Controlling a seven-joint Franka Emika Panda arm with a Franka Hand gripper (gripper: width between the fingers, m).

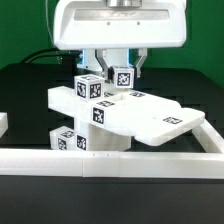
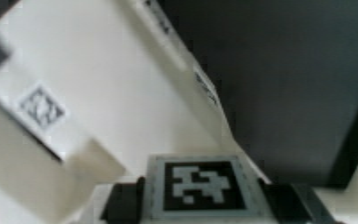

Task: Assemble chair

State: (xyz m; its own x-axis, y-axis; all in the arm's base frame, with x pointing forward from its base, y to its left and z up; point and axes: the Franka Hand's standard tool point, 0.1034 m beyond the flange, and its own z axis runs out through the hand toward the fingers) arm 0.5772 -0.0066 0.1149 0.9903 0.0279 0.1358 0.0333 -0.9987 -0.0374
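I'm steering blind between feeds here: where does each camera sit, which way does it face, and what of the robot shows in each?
Exterior view: off the arm, low, beyond the border wall, facing the stacked chair parts with the gripper and white arm head behind them.
Wrist view: on the wrist, very close, looking along the gripper at a blurred white part; only dark finger pads show.
Shared: the small tagged cube between the fingers.

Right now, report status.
Gripper shut on small white tagged cube. Matte white blocky chair assembly stands below, against low white border wall. Nothing blocking.
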